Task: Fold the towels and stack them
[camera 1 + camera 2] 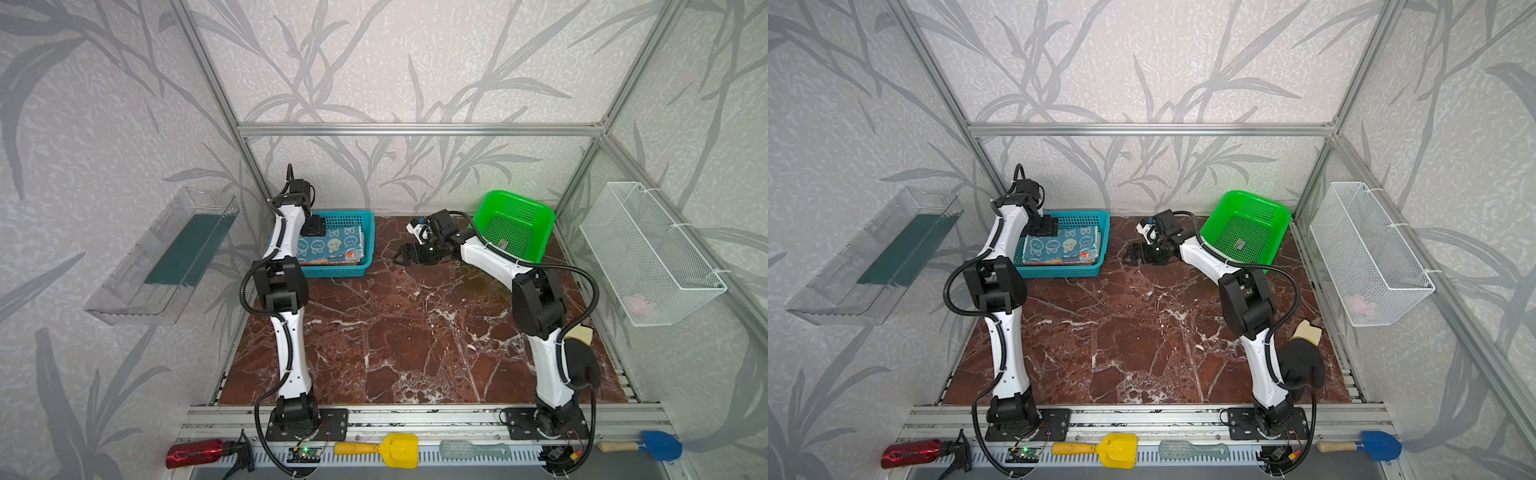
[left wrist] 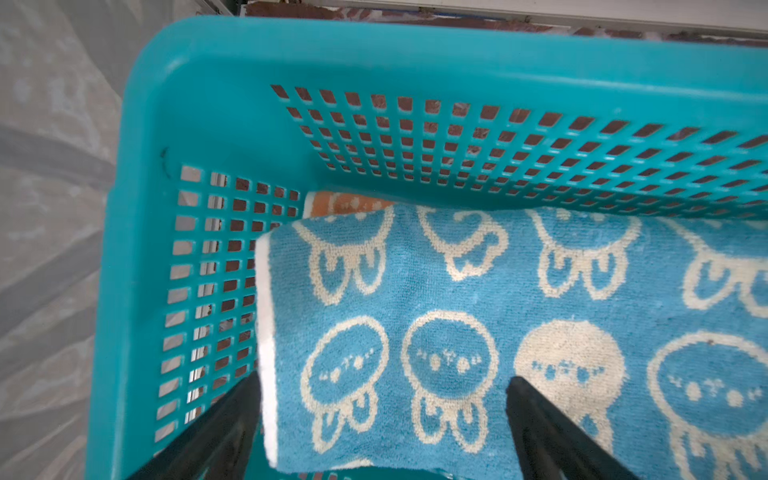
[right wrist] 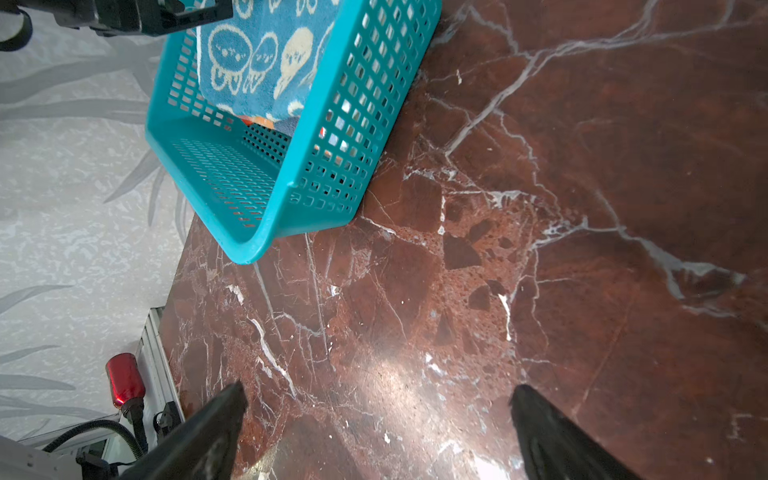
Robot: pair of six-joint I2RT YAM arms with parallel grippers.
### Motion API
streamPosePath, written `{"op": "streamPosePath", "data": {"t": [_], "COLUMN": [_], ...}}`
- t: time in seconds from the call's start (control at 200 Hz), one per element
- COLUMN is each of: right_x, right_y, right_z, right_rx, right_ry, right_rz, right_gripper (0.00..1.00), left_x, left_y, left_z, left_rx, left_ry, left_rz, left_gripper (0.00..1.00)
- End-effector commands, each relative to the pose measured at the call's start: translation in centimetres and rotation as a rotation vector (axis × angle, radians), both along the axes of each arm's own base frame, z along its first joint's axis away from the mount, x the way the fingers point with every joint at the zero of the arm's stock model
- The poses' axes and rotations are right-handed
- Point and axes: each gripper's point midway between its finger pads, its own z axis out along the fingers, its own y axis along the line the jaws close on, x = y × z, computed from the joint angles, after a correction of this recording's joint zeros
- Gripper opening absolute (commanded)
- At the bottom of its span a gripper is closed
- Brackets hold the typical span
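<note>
The towels lie folded in a stack inside the teal basket [image 1: 332, 272] [image 1: 1067, 272] at the back left. On top is a blue towel with white bunnies [image 1: 332, 245] [image 1: 1063, 245] [image 2: 457, 311] [image 3: 257, 54]. An orange towel [image 2: 328, 203] peeks out beneath it. My left gripper [image 1: 312, 229] [image 1: 1045, 227] [image 2: 382, 386] is open over the blue towel's corner by the basket wall, gripping nothing. My right gripper [image 1: 401, 255] [image 1: 1129, 254] [image 3: 378, 390] stands open and empty above bare marble to the right of the teal basket.
An empty green basket [image 1: 515, 224] [image 1: 1246, 224] stands at the back right behind the right arm. A black glove [image 1: 1302, 365] lies near the right arm's base. A wire basket [image 1: 652, 253] and a clear tray [image 1: 162, 257] hang on the side walls.
</note>
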Motion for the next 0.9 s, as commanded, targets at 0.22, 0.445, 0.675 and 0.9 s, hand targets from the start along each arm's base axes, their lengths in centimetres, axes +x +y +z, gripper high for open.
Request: {"op": "streamPosePath", "data": {"t": [0.22, 0.445, 0.675, 0.9], "right_x": [-1.4, -1.7, -3.1, -6.6], "right_y": [-1.7, -8.6, -23.4, -30.3], "right_z": [7.3, 10.0, 9.4, 7.1], "right_rx": [-0.003, -0.162, -0.428, -0.602], "right_ry": [-0.184, -0.369, -0.453, -0.673], "right_rz": [0.001, -0.199, -0.653, -0.798], "right_gripper": [0.99, 0.99, 0.99, 0.99], "left_x": [-0.3, -3.7, -10.9, -17.0], "left_y": [-4.1, -7.0, -6.1, -3.2], "left_z": [9.4, 15.6, 14.3, 8.1], "left_rx": [-0.114, -0.136, -0.145, 0.015], "left_ry": [-0.245, -0.532, -0.672, -0.725], "left_rz": [-0.052, -0.084, 0.032, 0.154], "left_gripper": [0.99, 0.99, 0.99, 0.99]}}
